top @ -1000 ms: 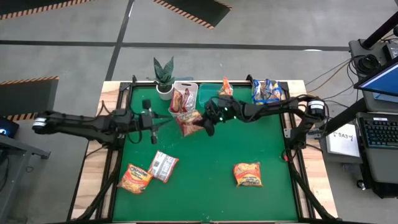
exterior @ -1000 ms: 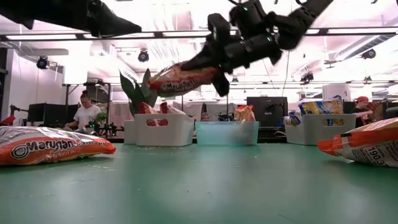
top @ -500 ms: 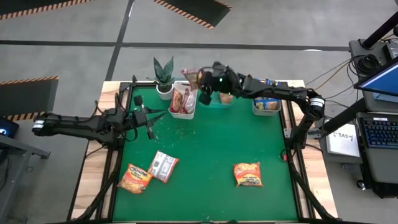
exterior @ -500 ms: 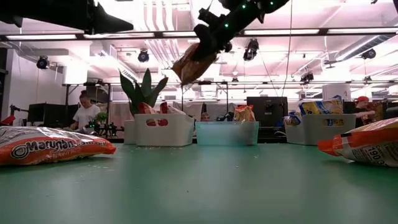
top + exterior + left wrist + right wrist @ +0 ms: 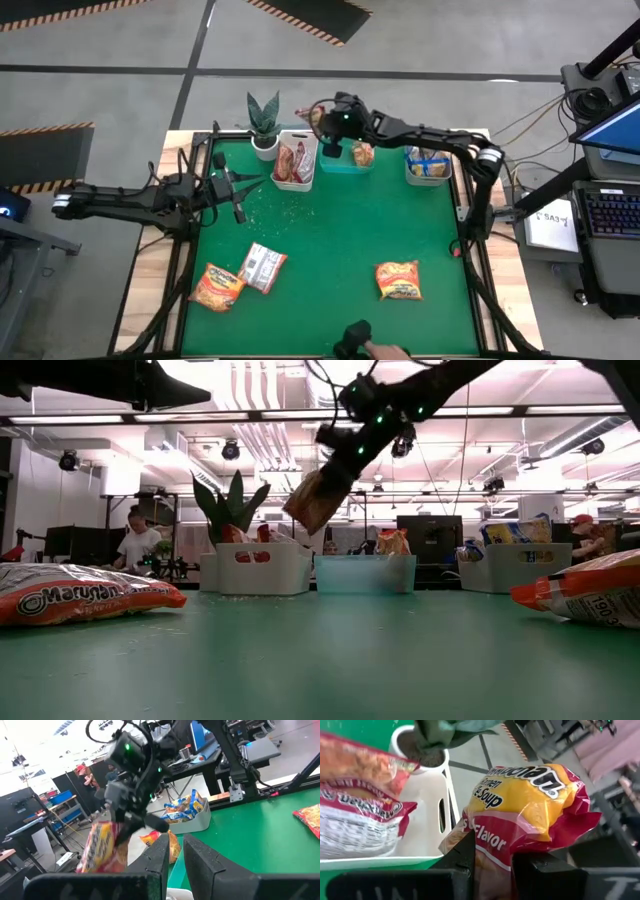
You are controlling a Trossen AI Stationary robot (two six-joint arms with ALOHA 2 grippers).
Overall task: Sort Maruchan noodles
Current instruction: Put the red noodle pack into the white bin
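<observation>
My right gripper (image 5: 327,118) reaches over the table's far edge, shut on an orange-yellow and red Maruchan packet (image 5: 314,497), which also shows in the right wrist view (image 5: 525,805). The packet hangs in the air beside the white bin (image 5: 297,160), which holds red packets (image 5: 355,795). The teal bin (image 5: 345,160) holds an orange packet, and the bin at the far right (image 5: 430,165) holds blue ones. Three more packets (image 5: 217,285) (image 5: 262,267) (image 5: 400,280) lie flat on the green mat. My left gripper (image 5: 243,190) waits at the table's left, shut and holding nothing. My right gripper pinches one end of the packet (image 5: 492,845) between its two fingers, and the crinkled wrapper bunches there. The fingers come from the table's right, slanting down. The packet is lifted clear and hangs tilted below and beyond the fingertips (image 5: 345,445).
A potted plant (image 5: 263,125) stands at the far edge, left of the white bin. A person's hand with a dark object (image 5: 362,343) shows at the near edge. People are in the room behind the table. The middle of the green mat (image 5: 330,230) is bare.
My right gripper has risen from over the middle of the mat and gone toward the far edge, rolling its wrist as it went. The packet has gone with it. It lay nearly level before and now hangs tilted beside the white bin.
</observation>
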